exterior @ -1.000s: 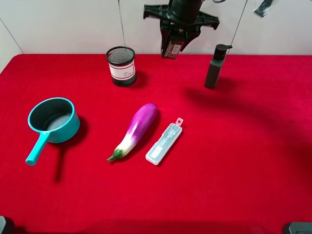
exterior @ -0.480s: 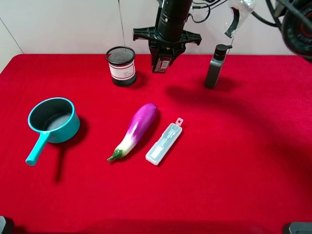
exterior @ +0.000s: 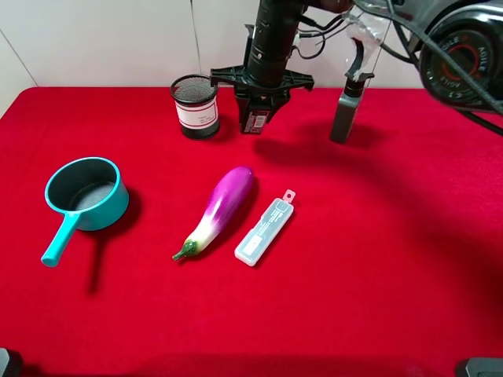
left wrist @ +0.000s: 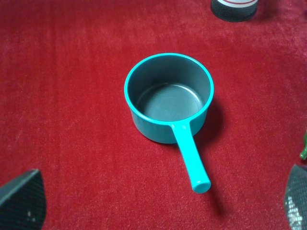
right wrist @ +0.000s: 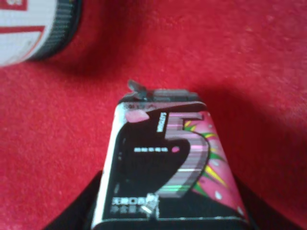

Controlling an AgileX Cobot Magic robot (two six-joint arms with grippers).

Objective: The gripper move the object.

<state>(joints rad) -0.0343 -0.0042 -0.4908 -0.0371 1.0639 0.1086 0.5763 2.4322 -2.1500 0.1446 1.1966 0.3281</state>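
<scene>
My right gripper [exterior: 256, 108] reaches across the back of the table and is shut on the object [exterior: 255, 120], a small black box with a red-and-white label. It holds the box upright, low over the red cloth, just right of the mesh cup [exterior: 195, 106]. The right wrist view shows the box [right wrist: 168, 167] close up between the fingers [right wrist: 88, 208], with the mesh cup [right wrist: 33, 28] beyond it. Whether the box touches the cloth I cannot tell. My left gripper [left wrist: 158, 201] is open and empty, facing the teal saucepan [left wrist: 168, 96].
A dark grey pump bottle [exterior: 346, 110] stands right of the held box. An eggplant [exterior: 220, 208] and a translucent plastic case [exterior: 265, 230] lie mid-table. The teal saucepan [exterior: 85, 196] sits at the left. A red cloth [exterior: 377, 275] covers the table.
My right gripper has moved left and down with the box, from high above the table's back edge to a spot beside the mesh cup. Nothing else has moved.
</scene>
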